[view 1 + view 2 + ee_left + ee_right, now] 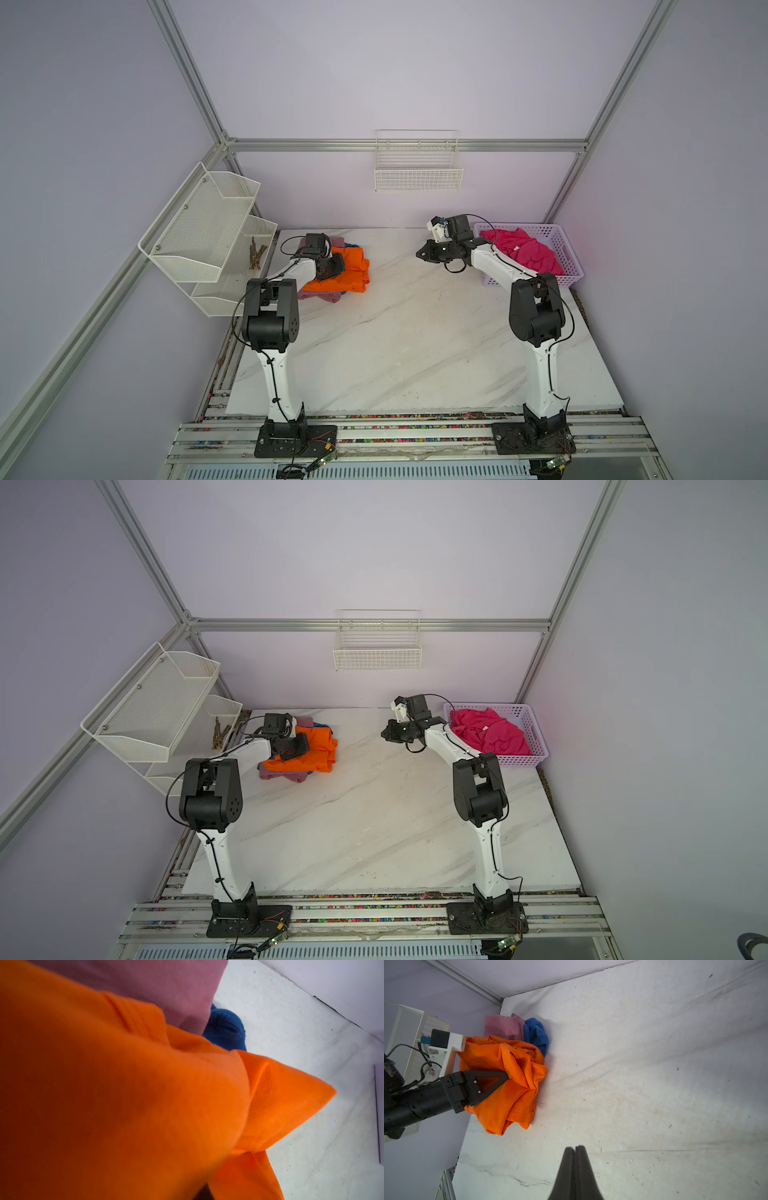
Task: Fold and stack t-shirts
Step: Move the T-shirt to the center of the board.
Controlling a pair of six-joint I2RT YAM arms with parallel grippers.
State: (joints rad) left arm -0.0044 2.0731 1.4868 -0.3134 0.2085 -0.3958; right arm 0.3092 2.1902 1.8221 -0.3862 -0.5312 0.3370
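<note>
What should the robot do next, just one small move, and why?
Probably the right gripper, shut and empty above the bare table, should turn toward the lavender basket and open. The hot pink t-shirt lies crumpled there, unfolded, while the left gripper sits shut against the orange t-shirt.

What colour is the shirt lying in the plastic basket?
Hot pink: the shirt fills the basket, and shows best in a top view.
</note>
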